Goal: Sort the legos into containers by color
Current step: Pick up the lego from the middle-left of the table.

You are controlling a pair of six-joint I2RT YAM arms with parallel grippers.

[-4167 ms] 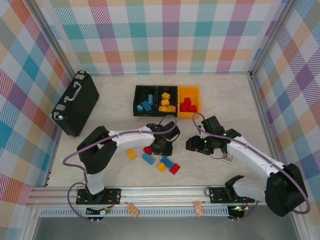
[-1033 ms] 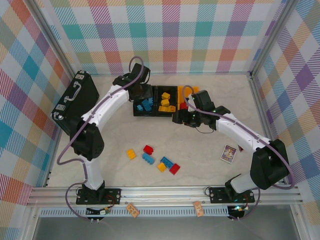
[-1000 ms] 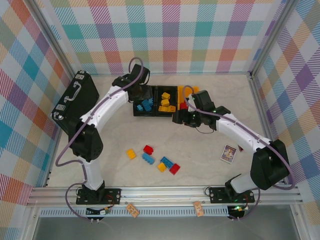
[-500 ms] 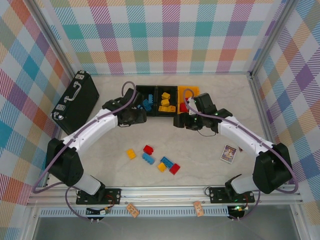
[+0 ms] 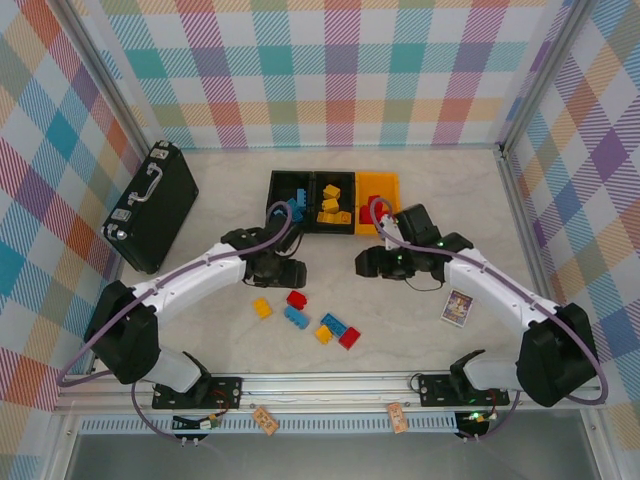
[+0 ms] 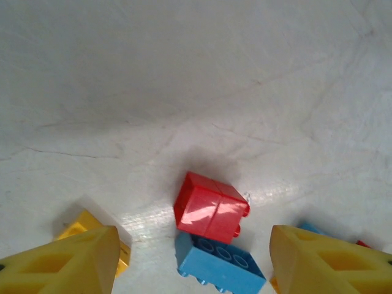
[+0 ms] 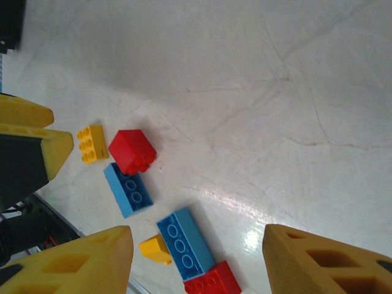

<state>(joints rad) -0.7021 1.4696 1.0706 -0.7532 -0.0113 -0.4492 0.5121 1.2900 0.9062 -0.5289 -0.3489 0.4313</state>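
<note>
The containers point(image 5: 332, 203) stand in a row at the back: a black bin with blue legos point(image 5: 290, 207), a black bin with yellow ones point(image 5: 333, 205), and a yellow-orange bin with red ones point(image 5: 377, 208). Several loose legos lie in front. My left gripper point(image 5: 285, 272) point(image 6: 193, 260) hangs open just above a red brick point(image 6: 211, 206) point(image 5: 296, 299) and a blue brick point(image 6: 220, 266). My right gripper point(image 5: 372, 263) point(image 7: 196, 257) is open too, over bare table right of the pile, looking at a blue brick point(image 7: 184, 242), a red brick point(image 7: 211, 280) and a small yellow one point(image 7: 156, 249).
A black briefcase point(image 5: 152, 205) lies at the back left. A small printed card point(image 5: 458, 307) rests on the table under the right forearm. The table's metal rail point(image 5: 330, 385) runs along the near edge, close to the loose bricks.
My left gripper has swung back from the blue bin to just above the loose bricks. My right gripper has drawn away from the bins toward the near side.
</note>
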